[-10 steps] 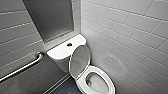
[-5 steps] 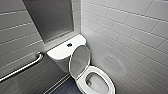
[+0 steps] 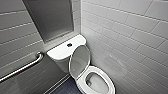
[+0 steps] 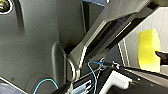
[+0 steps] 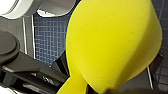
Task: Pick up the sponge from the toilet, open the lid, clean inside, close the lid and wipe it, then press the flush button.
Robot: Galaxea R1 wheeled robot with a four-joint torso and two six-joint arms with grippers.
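The white toilet (image 3: 110,85) stands in a tiled corner in the head view. Its lid (image 3: 79,61) is raised and leans back against the tank (image 3: 58,52), so the ring seat and bowl are uncovered. The round dark flush button (image 3: 69,45) sits in the tank top. The bright yellow sponge (image 5: 112,42) looms large in the right wrist view, pinched at one end by my right gripper (image 5: 98,89), which is shut on it. The sponge (image 4: 148,50) also shows in the left wrist view, off to the side of my left arm's dark parts.
A metal grab bar (image 3: 22,67) runs along the grey tiled wall left of the tank. A dark recessed panel (image 3: 50,17) sits above the tank. White wall tiles (image 3: 130,37) close the right side. Blue mosaic floor (image 5: 47,37) lies under the sponge.
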